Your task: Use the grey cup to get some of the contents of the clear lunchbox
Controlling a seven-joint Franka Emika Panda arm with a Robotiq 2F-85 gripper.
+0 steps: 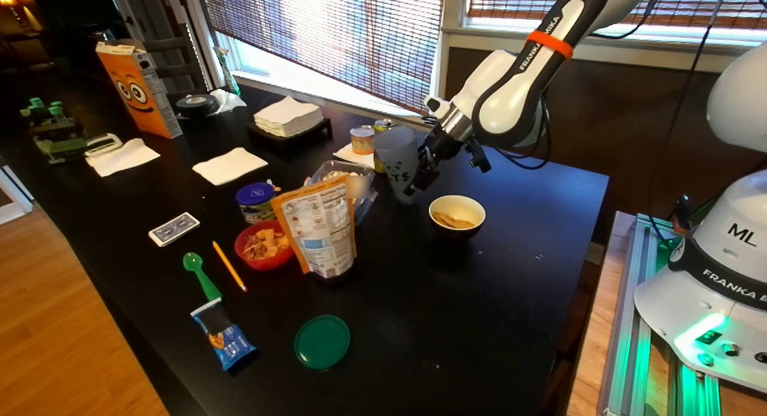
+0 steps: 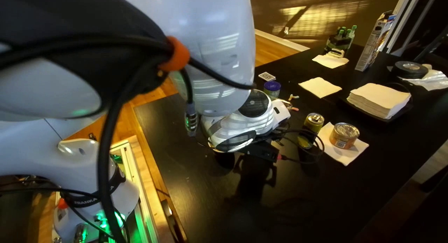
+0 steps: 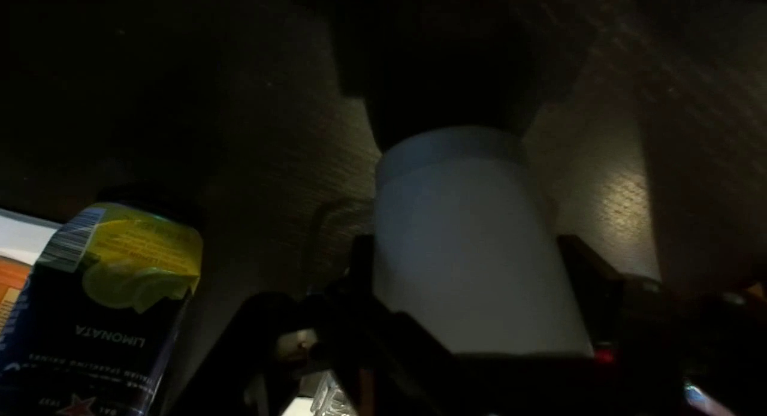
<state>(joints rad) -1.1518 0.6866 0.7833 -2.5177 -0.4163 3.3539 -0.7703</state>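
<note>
The grey cup [image 1: 397, 164] has dark lettering and stands roughly upright, leaning slightly, in an exterior view. I cannot tell whether its base touches the table. It fills the middle of the wrist view [image 3: 467, 254]. My gripper [image 1: 420, 175] reaches it from the side. In the wrist view a dark finger lies against each side of the cup with no visible gap, so the gripper is shut on it. The clear lunchbox [image 1: 367, 201] holds pale pieces and sits beside the cup, partly hidden behind the snack bag [image 1: 317, 230]. In the other exterior picture the arm hides the cup.
A dark bowl with a yellow inside [image 1: 457, 215] stands near the gripper. A lemon drink can [image 3: 120, 272] and a tin [image 2: 344, 135] stand close to the cup. A red bowl [image 1: 263, 261], a blue-lidded can [image 1: 256, 201] and a green lid [image 1: 322, 341] are also on the table.
</note>
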